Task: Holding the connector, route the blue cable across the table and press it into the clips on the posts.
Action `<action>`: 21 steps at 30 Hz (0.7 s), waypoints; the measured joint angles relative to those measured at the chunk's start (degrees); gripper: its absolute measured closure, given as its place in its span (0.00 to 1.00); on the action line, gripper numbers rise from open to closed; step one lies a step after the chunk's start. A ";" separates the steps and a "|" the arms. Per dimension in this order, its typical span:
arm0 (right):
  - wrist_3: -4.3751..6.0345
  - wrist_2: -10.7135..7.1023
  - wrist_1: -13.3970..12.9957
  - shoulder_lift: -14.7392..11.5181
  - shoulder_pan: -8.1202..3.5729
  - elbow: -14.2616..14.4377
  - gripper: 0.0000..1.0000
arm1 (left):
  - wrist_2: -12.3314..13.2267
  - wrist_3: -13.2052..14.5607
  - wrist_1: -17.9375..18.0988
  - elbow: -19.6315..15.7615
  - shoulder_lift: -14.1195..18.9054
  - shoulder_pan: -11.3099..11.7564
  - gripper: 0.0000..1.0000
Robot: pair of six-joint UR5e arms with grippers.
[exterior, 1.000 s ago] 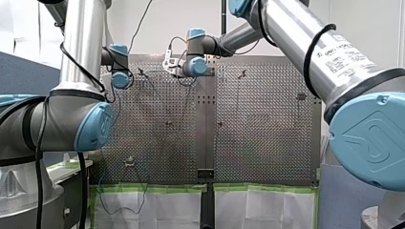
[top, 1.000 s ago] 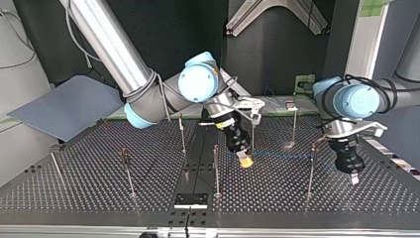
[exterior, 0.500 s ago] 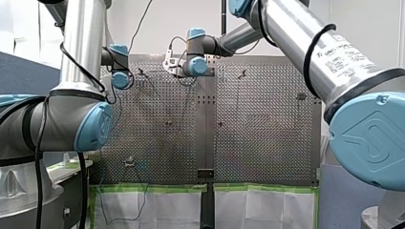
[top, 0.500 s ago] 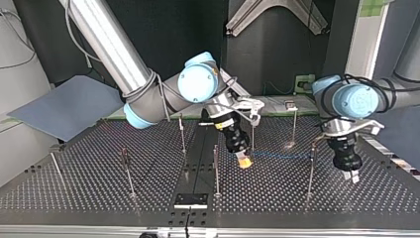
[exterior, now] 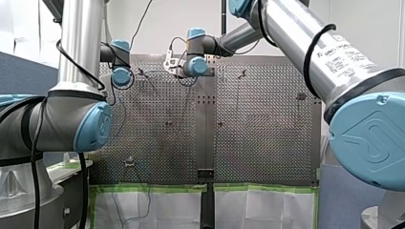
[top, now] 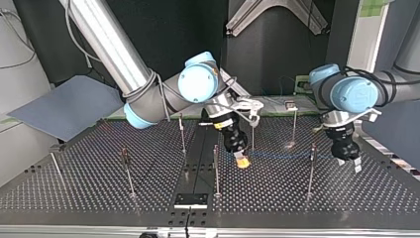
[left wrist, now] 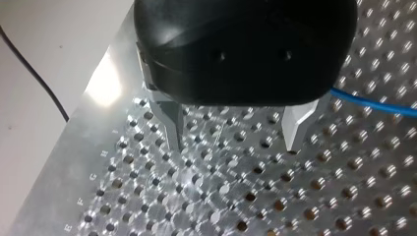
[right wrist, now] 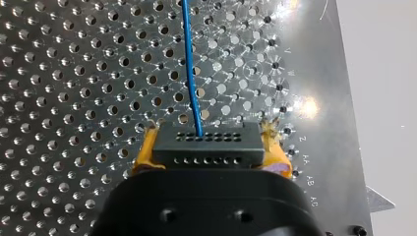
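In the right wrist view my right gripper is shut, its yellow pads clamping the black connector. The blue cable leaves the connector and runs ahead over the perforated plate. Seen from the top view, my right gripper hangs low near the table's middle, and the blue cable stretches from it to a thin post. Just beyond that post my left gripper hovers above the plate. Its metal fingers stand open with nothing between them, the cable passing to one side.
Several thin posts stand on the perforated table, among them one beside my right gripper, one behind the cable and one at the top view's left. A black bracket sits at the near edge.
My left gripper has opened, risen off the plate and drawn back toward the post. My right gripper with the connector has hardly moved.
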 joint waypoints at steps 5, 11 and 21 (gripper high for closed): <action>-0.02 0.08 0.29 0.01 0.03 0.00 1.00 | 1.86 -1.56 -2.39 -2.30 2.36 0.00 0.00; 0.04 0.22 0.48 0.01 0.05 0.00 1.00 | 4.68 -2.89 -5.54 -5.44 5.51 -0.34 0.00; 0.02 0.79 1.15 0.01 0.05 0.00 1.00 | 5.53 -1.68 -8.95 -8.88 10.89 -1.84 0.00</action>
